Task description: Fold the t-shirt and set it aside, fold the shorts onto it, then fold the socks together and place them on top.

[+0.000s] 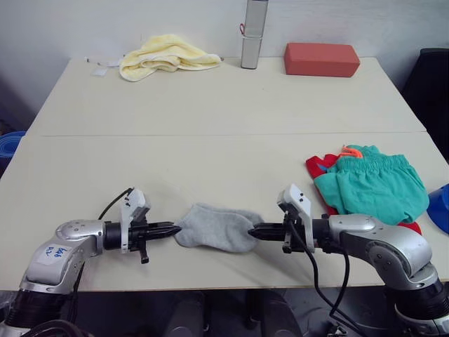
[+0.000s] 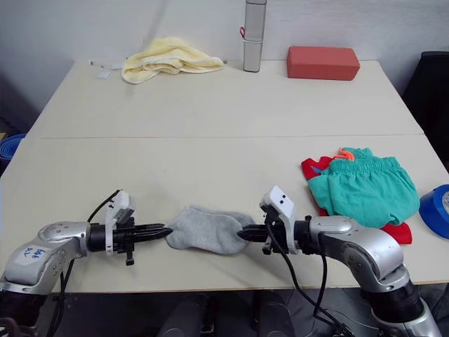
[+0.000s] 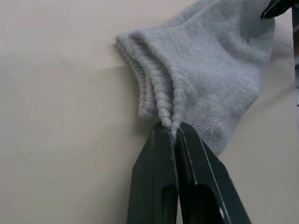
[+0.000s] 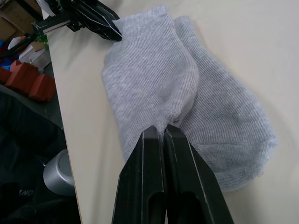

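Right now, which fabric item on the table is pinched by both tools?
The light grey knit socks near the front edge; the teal-green shorts and pale yellow towel lie untouched.

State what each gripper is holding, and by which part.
Both grip the socks. The left gripper is shut on the ribbed cuff edge; the right gripper is shut on a fold of the upper sock near the toe end.

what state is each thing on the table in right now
socks: stacked flat near the table's front edge, pinched at both ends
left gripper: shut on the socks' cuff end
right gripper: shut on the socks' toe end
shorts: folded, lying on the t-shirt
t-shirt: folded under the shorts, red edges showing
yellow towel: crumpled at the far left
red block: lying flat at the far edge
grey bottle: upright
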`<state>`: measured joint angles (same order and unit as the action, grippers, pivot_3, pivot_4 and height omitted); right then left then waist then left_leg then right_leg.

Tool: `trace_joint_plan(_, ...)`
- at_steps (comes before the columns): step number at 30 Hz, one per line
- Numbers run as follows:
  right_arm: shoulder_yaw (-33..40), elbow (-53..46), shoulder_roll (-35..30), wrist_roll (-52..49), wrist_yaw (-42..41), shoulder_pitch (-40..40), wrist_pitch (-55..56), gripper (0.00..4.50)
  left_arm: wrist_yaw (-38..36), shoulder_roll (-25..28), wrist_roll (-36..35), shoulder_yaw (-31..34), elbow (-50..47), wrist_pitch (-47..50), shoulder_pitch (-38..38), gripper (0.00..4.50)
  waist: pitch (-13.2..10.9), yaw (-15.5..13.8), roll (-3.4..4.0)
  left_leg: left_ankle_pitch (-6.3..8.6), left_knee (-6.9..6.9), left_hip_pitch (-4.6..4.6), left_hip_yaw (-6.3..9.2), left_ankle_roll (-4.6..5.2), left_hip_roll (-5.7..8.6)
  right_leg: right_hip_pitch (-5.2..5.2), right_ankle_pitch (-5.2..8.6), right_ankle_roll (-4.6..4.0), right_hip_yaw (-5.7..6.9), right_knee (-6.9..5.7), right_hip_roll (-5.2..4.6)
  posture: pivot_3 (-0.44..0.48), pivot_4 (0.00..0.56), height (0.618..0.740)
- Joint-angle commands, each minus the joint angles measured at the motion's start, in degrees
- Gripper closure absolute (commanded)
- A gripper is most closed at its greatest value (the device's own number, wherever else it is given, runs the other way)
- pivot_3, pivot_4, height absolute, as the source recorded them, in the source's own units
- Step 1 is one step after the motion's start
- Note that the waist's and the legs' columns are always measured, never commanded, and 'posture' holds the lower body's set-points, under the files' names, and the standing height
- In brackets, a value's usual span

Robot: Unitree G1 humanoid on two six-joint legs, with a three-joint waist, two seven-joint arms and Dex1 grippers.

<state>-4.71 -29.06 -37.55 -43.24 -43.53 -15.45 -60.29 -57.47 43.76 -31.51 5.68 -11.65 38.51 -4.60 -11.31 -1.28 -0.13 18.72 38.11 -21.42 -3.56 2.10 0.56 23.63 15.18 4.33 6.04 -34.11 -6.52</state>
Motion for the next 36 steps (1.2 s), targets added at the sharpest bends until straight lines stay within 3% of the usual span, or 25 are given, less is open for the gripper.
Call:
trace_joint_plan(1, 2.8, -1.4, -1.0, -2.7, -1.9, -0.5, 0.8, 4.46, -1.9, 1.9, -4.0, 4.0, -4.1, 1.3, 1.0, 4.5, 0.0, 0.0, 0.0, 0.0, 0.0, 0.0, 0.0, 0.0, 0.0, 0.0, 0.0, 0.0, 0.0, 0.0, 0.0, 0.0, 0.15, 0.74)
trace_joint_plan(6, 4.8, -0.1, -0.9, -3.9, -1.5, -1.4, 0.6, 4.46, 0.8, 1.5, -8.2, 5.7, -6.4, 6.5, -0.7, 4.5, 0.0, 0.0, 0.01, 0.0, 0.01, 0.0, 0.01, 0.0, 0.0, -0.01, 0.0, 0.0, -0.01, 0.0, 0.0, 0.0, 0.15, 0.74)
trace_joint_plan(19, 3.0, 2.9, -1.5, -2.2, -2.2, -3.9, 1.2, 4.46, 3.9, 3.5, -5.9, 3.9, -5.1, 9.8, 0.9, 4.5, 0.0, 0.2, 0.0, -0.01, 0.0, 0.0, -0.01, -0.01, 0.0, 0.01, 0.0, 0.0, -0.01, -0.02, 0.03, 0.0, 0.15, 0.74)
trace_joint_plan(22, 2.1, 3.0, -1.2, -1.8, -2.5, -3.8, 1.7, 4.5, 4.2, 3.7, -2.7, 3.5, -4.6, 5.4, 2.2, 3.83, 0.0, 0.1, 0.0, 0.0, 0.0, -0.01, -0.01, -0.01, 0.0, 0.01, 0.0, 0.0, -0.02, -0.01, 0.03, 0.0, 0.15, 0.74)
trace_joint_plan(27, 1.4, 2.9, -0.9, -1.3, -2.6, -3.4, 2.3, 4.5, 1.4, 3.3, -2.3, 4.6, -5.6, -0.2, 3.1, 2.27, 0.0, 0.1, 0.0, 0.0, 0.0, -0.01, -0.01, -0.02, 0.0, 0.02, 0.0, 0.0, -0.03, 0.01, 0.03, 0.0, 0.15, 0.74)
trace_joint_plan(36, 0.8, 2.3, -0.7, -1.4, -2.2, -2.5, 2.9, 4.5, 0.6, 4.7, -2.4, 3.2, -6.4, -0.2, 3.5, 2.27, 0.0, 0.1, 0.01, 0.01, -0.01, -0.01, 0.0, -0.02, 0.0, 0.02, 0.01, -0.01, -0.03, 0.01, 0.02, 0.0, 0.15, 0.74)
